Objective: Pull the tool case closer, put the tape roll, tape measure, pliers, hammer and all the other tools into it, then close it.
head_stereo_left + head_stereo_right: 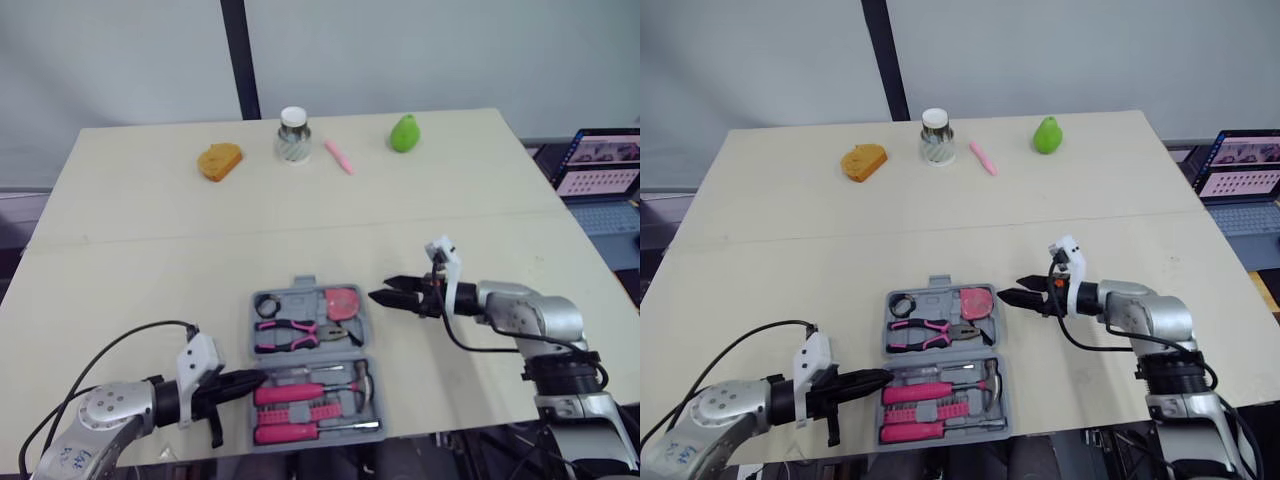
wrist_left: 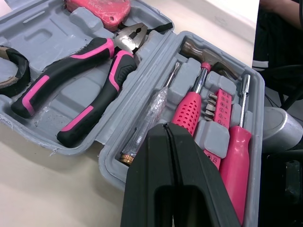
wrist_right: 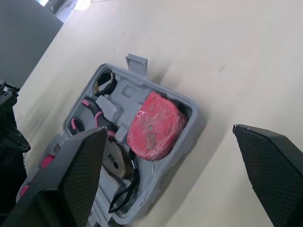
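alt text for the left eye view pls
An open grey tool case lies near the front edge of a beige table, packed with pink-handled tools, the shut left gripper at its left side and the open right gripper at its right. A bread-like piece, jar, pink stick and green fruit sit farther back.

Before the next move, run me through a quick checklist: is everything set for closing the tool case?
1. Tape roll inside the tool case: ok.
2. Tape measure seated in the far half's corner: ok.
3. Pliers lying in the far half: ok.
4. Hammer and screwdrivers in the near half: ok.
5. Right end effector open beside the far half's edge: ok.
6. Case closed: not ok, both halves lie open and flat.
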